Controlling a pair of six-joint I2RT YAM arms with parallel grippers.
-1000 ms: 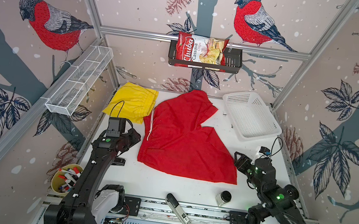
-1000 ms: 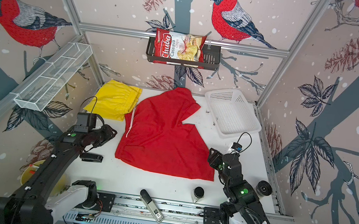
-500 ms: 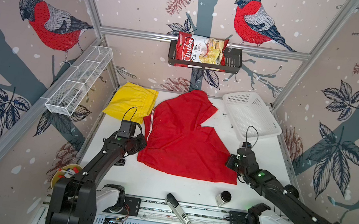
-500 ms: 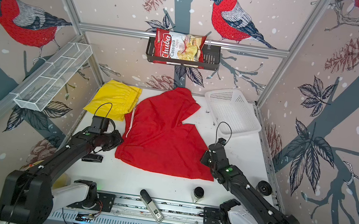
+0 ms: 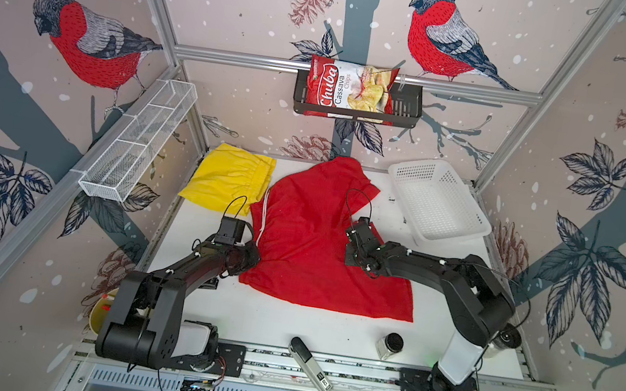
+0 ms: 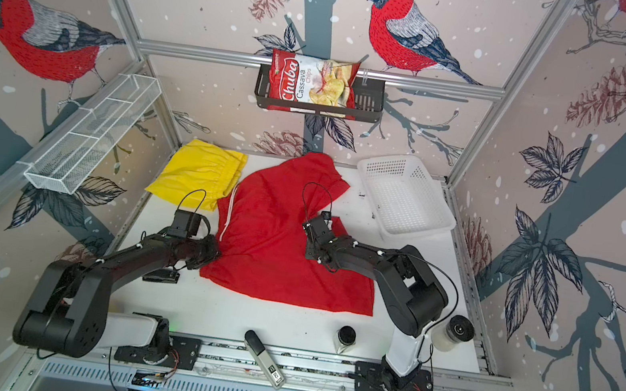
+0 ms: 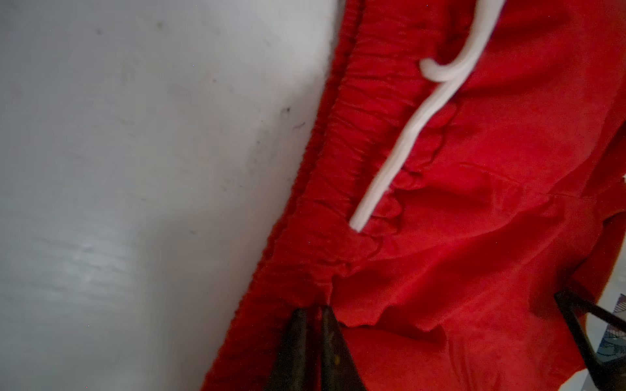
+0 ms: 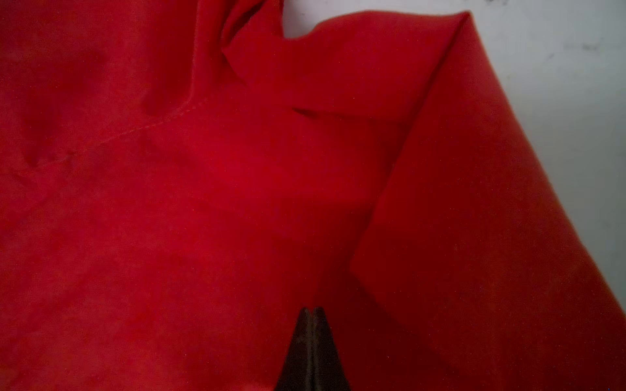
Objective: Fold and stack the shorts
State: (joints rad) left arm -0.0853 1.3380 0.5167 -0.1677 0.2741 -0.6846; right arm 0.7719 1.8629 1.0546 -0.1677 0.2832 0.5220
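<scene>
top views: bright, even, edges bowed | wrist views: dimmer, soft-blurred

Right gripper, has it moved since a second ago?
Yes. In a top view the right gripper has moved left and away from the small jar at the front, onto the red shorts.

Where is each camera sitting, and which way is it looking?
Top views: side by side, high at the front, looking down at the table, red shorts and yellow shorts; left arm and right arm show whole.
Left wrist: on the left arm, looking along the left tool, which pinches the red shorts beside the white cord.
Right wrist: on the right arm, looking along the right tool, shut against the red shorts.
Shared: all four see the red shorts; both wrist views also show bare table.
</scene>
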